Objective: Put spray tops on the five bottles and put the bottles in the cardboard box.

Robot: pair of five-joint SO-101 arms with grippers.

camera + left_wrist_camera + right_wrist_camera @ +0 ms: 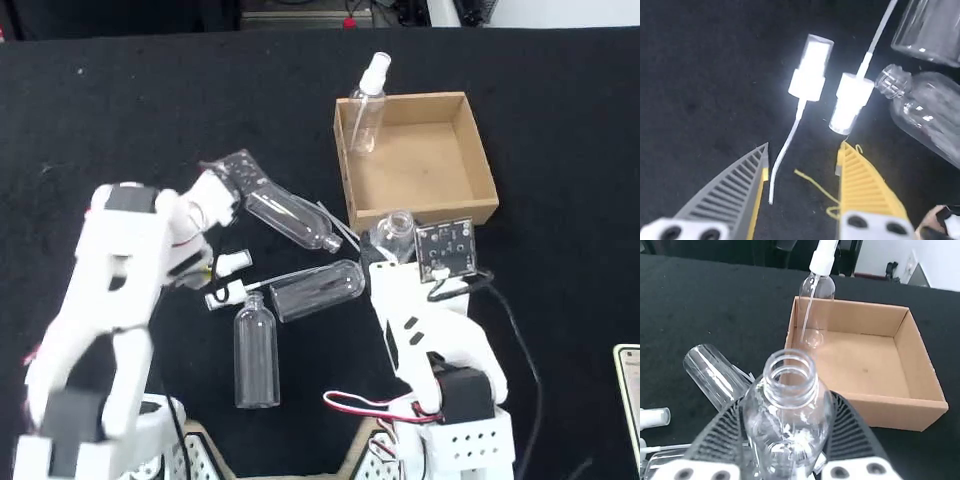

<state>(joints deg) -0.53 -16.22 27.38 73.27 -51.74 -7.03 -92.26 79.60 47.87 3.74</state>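
Bottle [788, 390] clear, uncapped, upright (neck threads visible), clamped in right gripper [787, 407]. Left gripper [804, 147] jaws apart above two loose white spray tops [810, 70].

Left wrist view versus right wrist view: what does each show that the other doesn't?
Only left wrist: the open grey-and-yellow left gripper, a yellow thread by it. Only right wrist: the right gripper shut on an upright clear uncapped plastic bottle, and the brown cardboard box with a spray-topped clear bottle standing inside. Both: the black table cover, loose white spray tops and clear bottles lying on it.
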